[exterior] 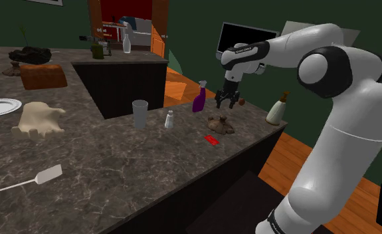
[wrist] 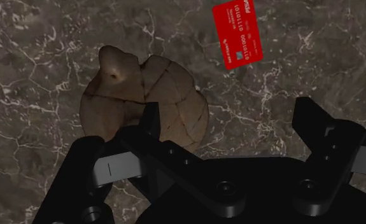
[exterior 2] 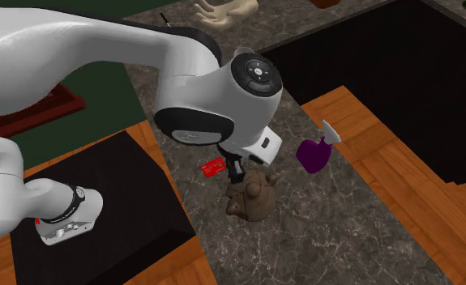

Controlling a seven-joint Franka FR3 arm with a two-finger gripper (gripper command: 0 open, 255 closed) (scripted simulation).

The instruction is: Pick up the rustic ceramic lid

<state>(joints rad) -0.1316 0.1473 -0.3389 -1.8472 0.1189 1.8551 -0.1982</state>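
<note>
1. Hovering over the dark veined stone counter (exterior: 116, 173), the black two-finger gripper (wrist: 232, 118) has its fingers spread apart and holds nothing.
2. The brown, lumpy, crackled ceramic lid (wrist: 143, 89) lies on the counter below it, near the counter's edge and just beside a small flat red card (wrist: 239, 33).
3. In the wrist view the lid sits off-centre, under one finger (wrist: 151, 124) and not in the gap. A straight descent would likely land that fingertip on the lid's top, pushing or tipping it instead of straddling it.
4. The lid's uneven, rounded shape gives poor flats for the pads. A squeeze on a sloped bulge could make it squirt out sideways, possibly towards the edge.
5. Closing too low risks scraping the counter. Closing too high might catch only the knob and let the lid swing.
6. The purple spray bottle (exterior: 199, 100) stands well apart, so it is little threat.
</note>
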